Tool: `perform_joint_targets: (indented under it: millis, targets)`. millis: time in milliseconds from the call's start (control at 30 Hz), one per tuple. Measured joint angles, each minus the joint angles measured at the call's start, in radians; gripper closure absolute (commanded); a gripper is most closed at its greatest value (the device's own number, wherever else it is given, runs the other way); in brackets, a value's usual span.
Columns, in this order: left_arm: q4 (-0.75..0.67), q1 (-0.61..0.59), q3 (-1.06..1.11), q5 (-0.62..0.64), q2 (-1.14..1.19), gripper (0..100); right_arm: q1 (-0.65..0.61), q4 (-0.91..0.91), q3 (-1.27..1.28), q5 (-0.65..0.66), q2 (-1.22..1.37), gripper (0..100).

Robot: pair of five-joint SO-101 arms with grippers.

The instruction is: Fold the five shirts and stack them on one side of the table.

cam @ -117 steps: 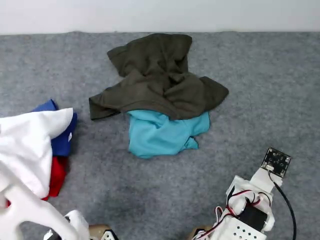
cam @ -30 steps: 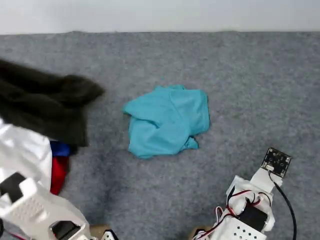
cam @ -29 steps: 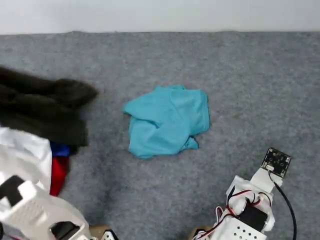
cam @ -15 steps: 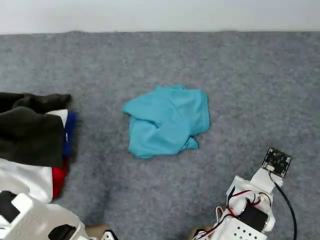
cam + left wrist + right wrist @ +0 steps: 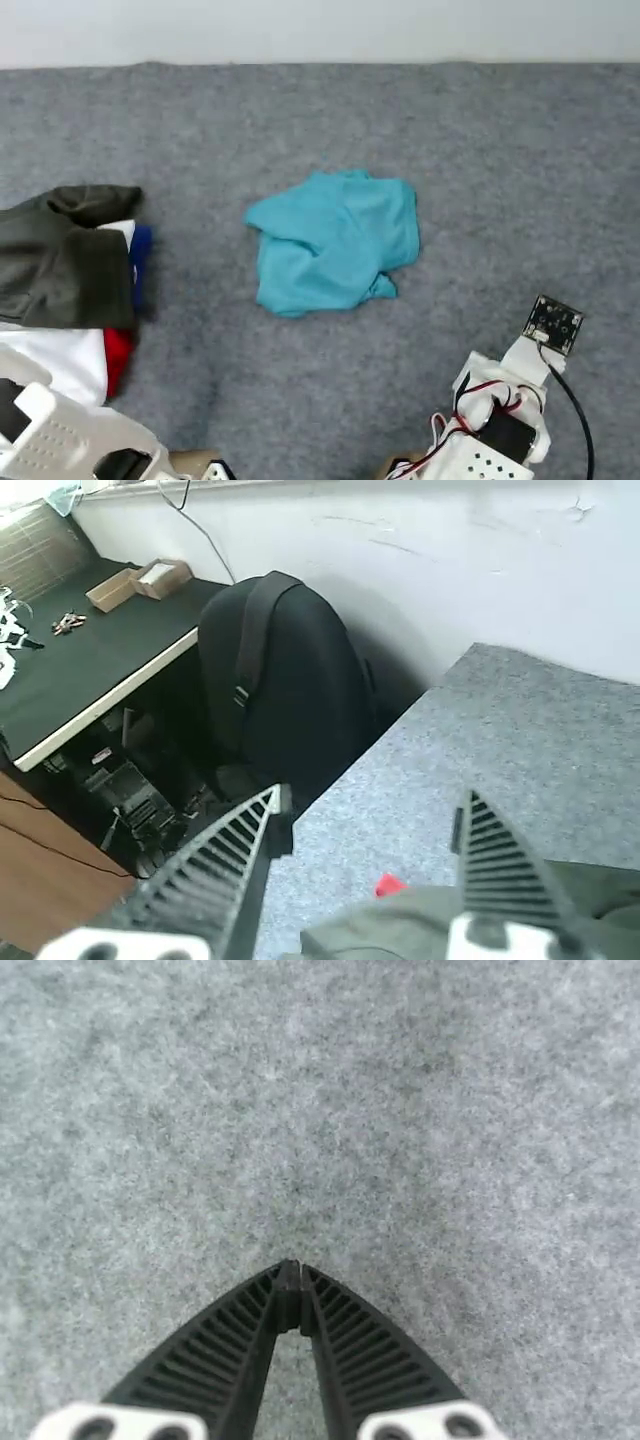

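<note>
A crumpled teal shirt [image 5: 330, 255] lies alone in the middle of the grey table. At the left edge a dark olive shirt [image 5: 65, 265] tops a stack over a white shirt [image 5: 55, 365], a blue shirt [image 5: 141, 250] and a red shirt [image 5: 118, 355]. My left gripper [image 5: 372, 802] is open high above the table, nothing between its fingers; a bit of the red shirt [image 5: 388, 885] peeks out. The left arm's white body [image 5: 60, 440] sits at the bottom left. My right gripper [image 5: 290, 1272] is shut and empty, pointing at bare carpet near the right arm [image 5: 500, 420].
The table surface [image 5: 500, 180] is grey carpet ending at a white wall at the back. Past the table's left edge stand a black backpack [image 5: 290, 690] and a dark desk [image 5: 90, 650] with small items.
The olive shirt went from the centre pile to the left stack and was let go there. The left arm drew back toward the bottom left. The right arm stayed still.
</note>
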Motion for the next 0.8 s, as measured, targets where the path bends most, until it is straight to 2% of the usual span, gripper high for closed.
perform_joint_targets:
  millis: [300,467,600,800]
  targets:
    - [0.0,0.107,0.051,0.0,0.0,74,0.0,0.0,0.0,0.0,0.0,98.7]
    - [0.0,0.203,0.051,0.0,0.0,83,0.0,0.0,0.0,0.0,0.0,98.7]
    - [0.0,0.293,0.06,0.0,0.0,84,0.0,0.0,0.0,0.0,0.0,98.7]
    - [0.0,0.437,0.229,0.0,-0.052,84,0.0,0.0,0.0,0.0,0.0,98.7]
